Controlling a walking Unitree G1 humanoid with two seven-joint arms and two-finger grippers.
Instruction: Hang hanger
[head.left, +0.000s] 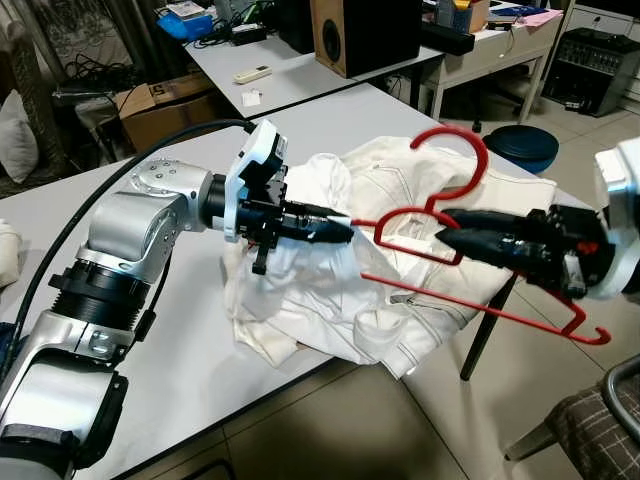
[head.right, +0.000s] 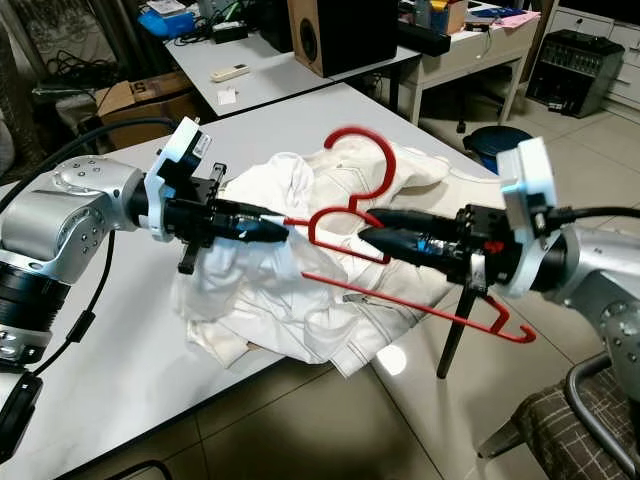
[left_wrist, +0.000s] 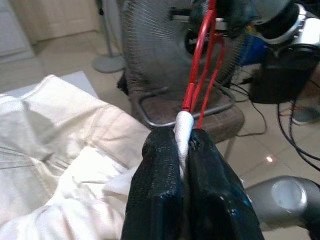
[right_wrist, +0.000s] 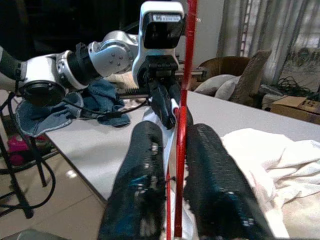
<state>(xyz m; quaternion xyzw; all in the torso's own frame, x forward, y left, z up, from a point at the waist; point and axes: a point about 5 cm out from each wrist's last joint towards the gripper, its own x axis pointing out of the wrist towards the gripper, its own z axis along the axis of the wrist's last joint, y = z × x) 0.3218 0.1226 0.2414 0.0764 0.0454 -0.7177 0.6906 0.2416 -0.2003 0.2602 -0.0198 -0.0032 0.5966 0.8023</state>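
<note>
Left end effector (head.left: 345, 228) pinching white garment (head.left: 400, 290), right end effector (head.left: 445, 237) open around red hanger (head.left: 455, 190), no readable writing

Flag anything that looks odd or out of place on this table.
The white garment lies crumpled in a heap, one edge drooping off the table corner. The red hanger is held above it, tilted, between both grippers: left gripper pinching cloth against one end, right gripper open around its middle.

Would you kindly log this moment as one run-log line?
left gripper: shut on white cloth garment | right gripper: partly open around red plastic hanger | hanger raised over grey table
</note>
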